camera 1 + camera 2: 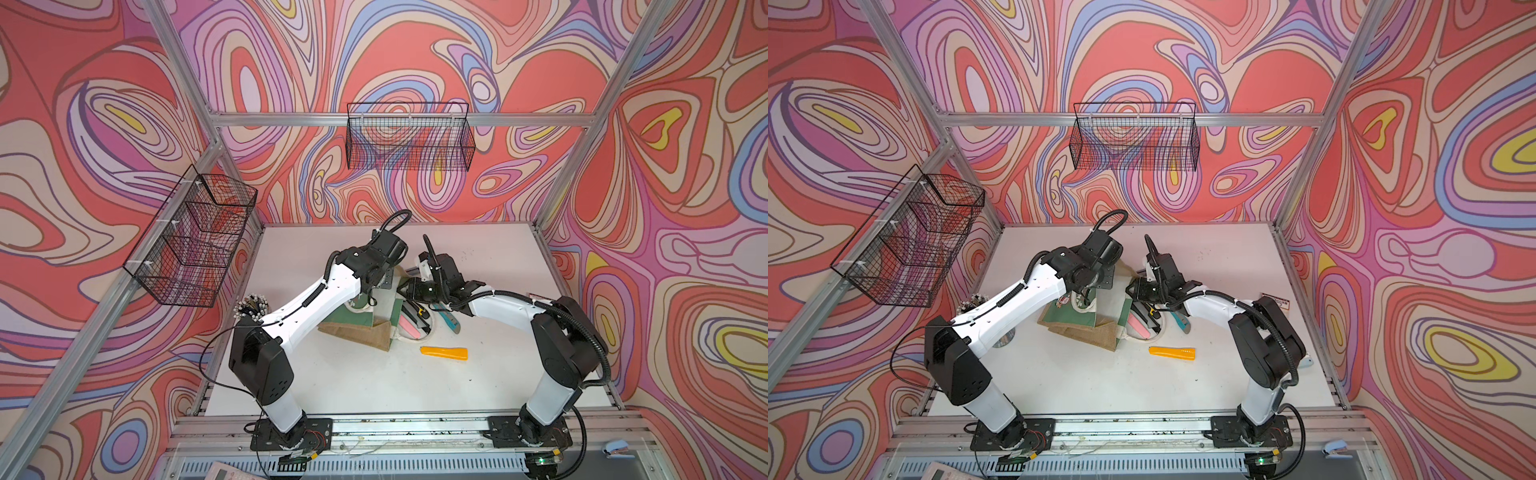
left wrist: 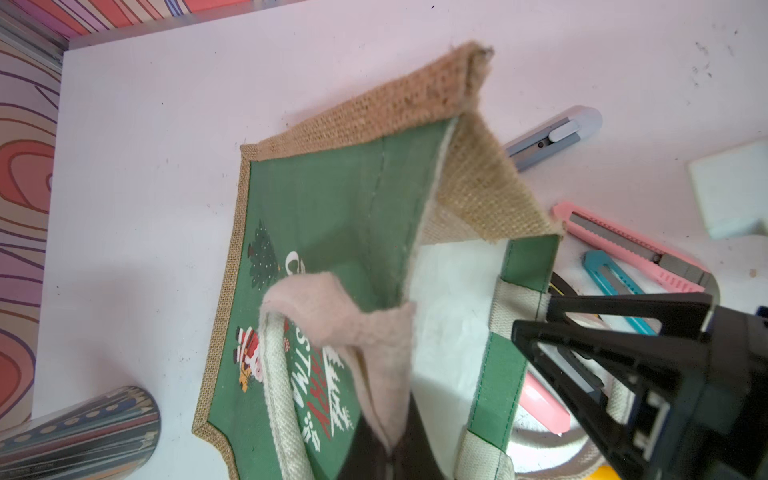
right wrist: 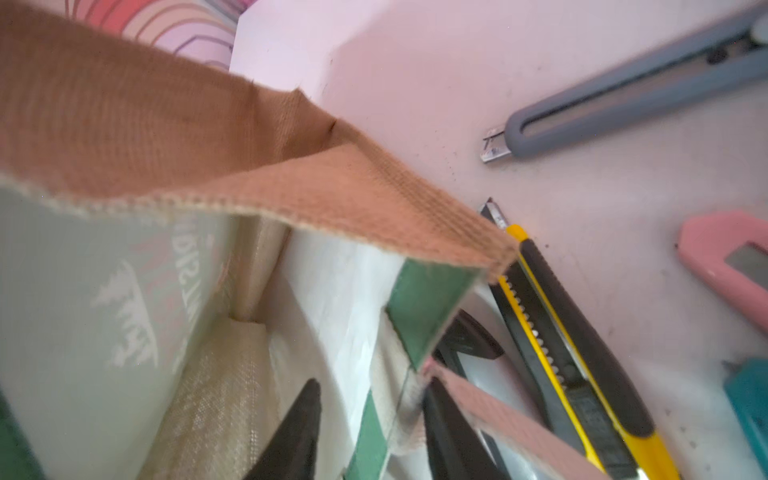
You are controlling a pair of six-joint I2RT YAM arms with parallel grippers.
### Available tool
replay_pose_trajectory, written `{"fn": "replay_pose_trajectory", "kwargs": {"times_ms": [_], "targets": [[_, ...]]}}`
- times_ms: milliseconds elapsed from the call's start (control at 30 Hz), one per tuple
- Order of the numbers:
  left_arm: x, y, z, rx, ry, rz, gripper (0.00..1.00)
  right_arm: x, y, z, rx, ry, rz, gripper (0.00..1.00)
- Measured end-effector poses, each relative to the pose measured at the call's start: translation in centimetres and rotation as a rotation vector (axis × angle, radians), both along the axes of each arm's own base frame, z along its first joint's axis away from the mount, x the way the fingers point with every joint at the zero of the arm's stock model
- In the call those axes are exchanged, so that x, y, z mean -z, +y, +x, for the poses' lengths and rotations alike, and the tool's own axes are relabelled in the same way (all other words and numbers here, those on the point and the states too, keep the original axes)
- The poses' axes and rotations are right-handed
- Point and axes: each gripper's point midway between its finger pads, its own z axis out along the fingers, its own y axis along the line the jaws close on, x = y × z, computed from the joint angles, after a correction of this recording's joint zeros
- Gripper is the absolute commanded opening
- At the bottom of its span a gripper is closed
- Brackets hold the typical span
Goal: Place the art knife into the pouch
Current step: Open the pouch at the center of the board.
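Overhead, the pouch [image 1: 356,329] lies mid-frame, an orange knife [image 1: 444,352] lower right of it; left wrist view: left gripper [image 2: 390,449] clamped on the pouch's rim; right wrist view: right gripper [image 3: 372,386] straddling the opposite wall, not yet gripping it.

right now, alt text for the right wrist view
The right gripper, jaws apart, straddles the rim of the open jute pouch. Beside it on the table lie a yellow-black knife, grey knife, pink knife and teal knife.
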Motion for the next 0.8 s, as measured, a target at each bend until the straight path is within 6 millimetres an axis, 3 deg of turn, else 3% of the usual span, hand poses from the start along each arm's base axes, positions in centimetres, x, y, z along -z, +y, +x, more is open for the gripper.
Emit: {"fn": "replay_pose_trajectory", "kwargs": {"times_ms": [167,400,800], "targets": [[-0.3,0.7,0.5,-0.008,0.025,-0.057,0.00,0.0,-0.1,0.5,0.022,-0.021,-0.026,0.46],[-1.3,1.2,0.3,-0.005,0.027,-0.106,0.00,1.1,0.2,1.3,0.032,-0.023,-0.080,0.51],[-2.4,1.4,0.8,0.002,0.033,-0.176,0.00,0.4,0.8,1.6,0.012,-0.062,-0.075,0.51]]}}
